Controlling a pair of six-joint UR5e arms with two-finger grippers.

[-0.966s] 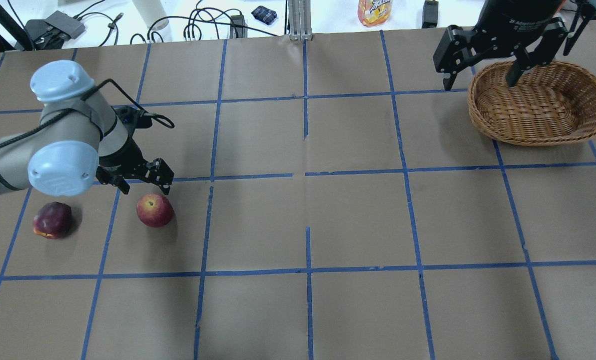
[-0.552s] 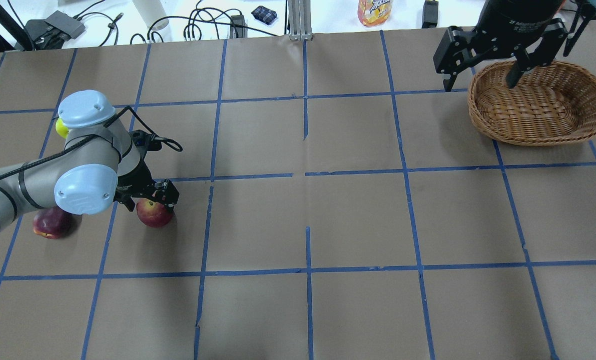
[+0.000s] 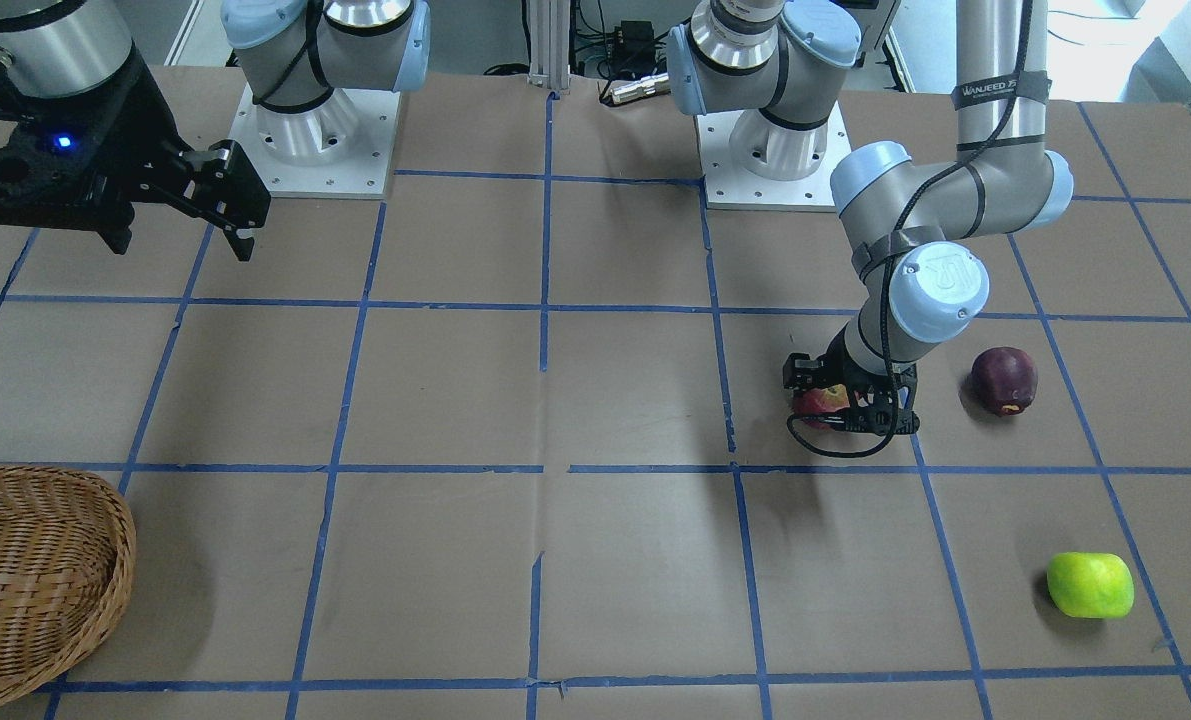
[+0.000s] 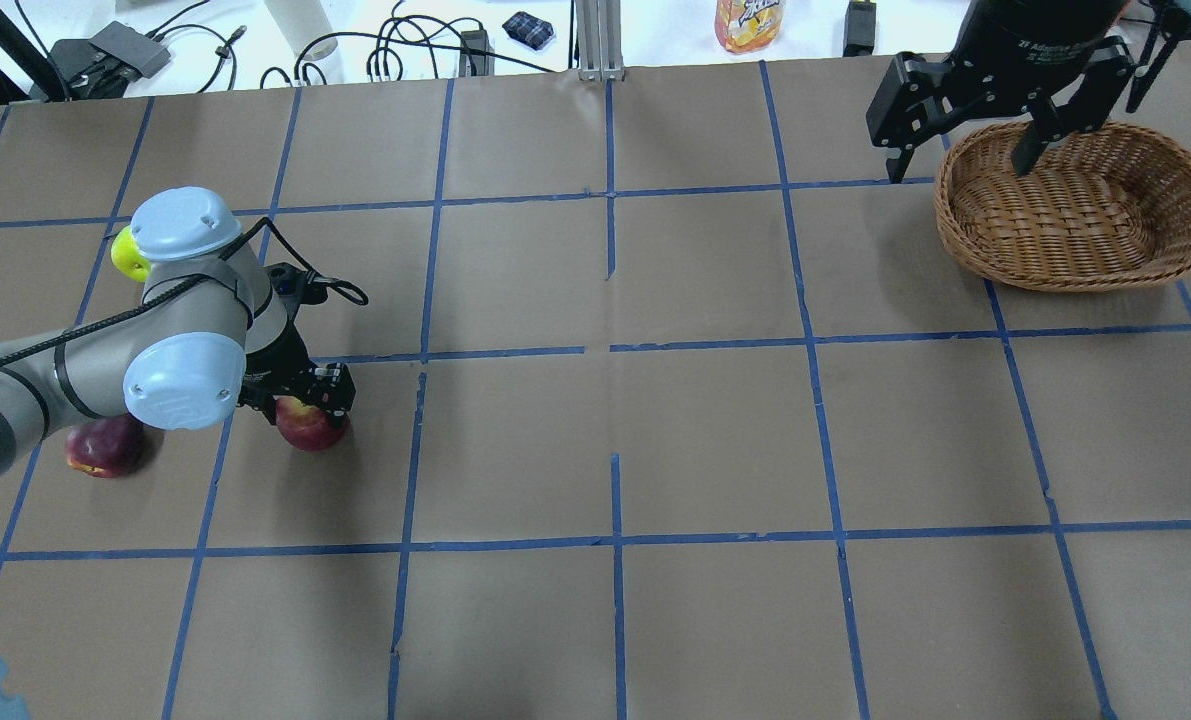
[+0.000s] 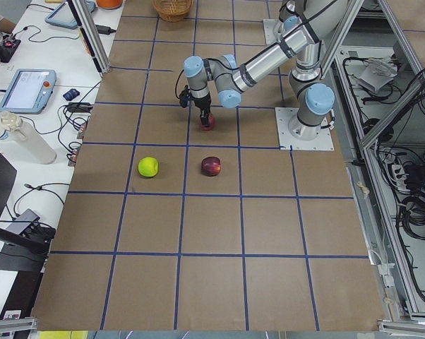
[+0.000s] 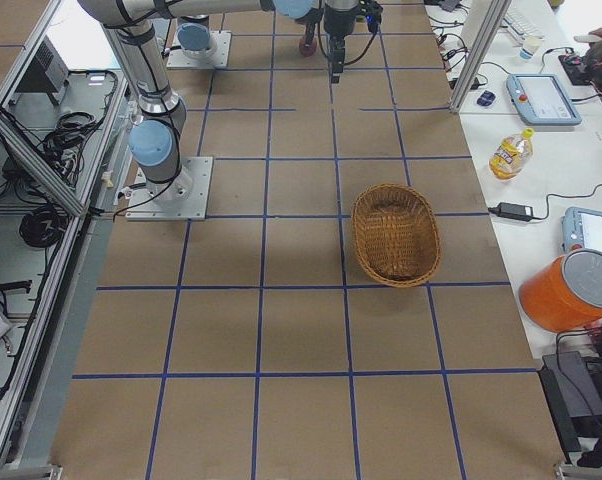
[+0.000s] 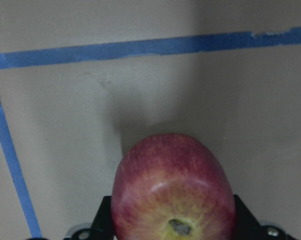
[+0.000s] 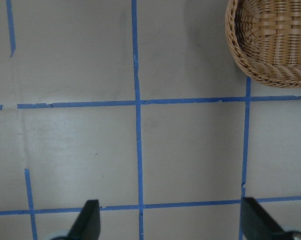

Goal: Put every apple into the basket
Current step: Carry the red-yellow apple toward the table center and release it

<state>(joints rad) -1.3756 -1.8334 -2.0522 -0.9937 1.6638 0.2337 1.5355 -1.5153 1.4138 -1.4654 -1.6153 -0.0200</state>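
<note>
While left gripper point(image 4: 298, 400) sits low over red apple point(image 4: 310, 428), fingers flanking it, grip not confirmable; maroon apple point(image 4: 103, 447) and green apple point(image 3: 1089, 585) on table; right gripper point(image 4: 963, 140) spread wide beside basket point(image 4: 1075, 210)

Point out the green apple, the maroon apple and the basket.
green apple point(image 3: 1090, 585), exterior front-facing view, middle of its skin.
maroon apple point(image 3: 1004, 379), exterior front-facing view, its upper side.
basket point(image 4: 1075, 205), overhead exterior view, woven inner floor.

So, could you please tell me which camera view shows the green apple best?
The exterior front-facing view: the green apple lies whole and unblocked. In overhead exterior the left arm hides most of it; exterior left shows it small.
</note>
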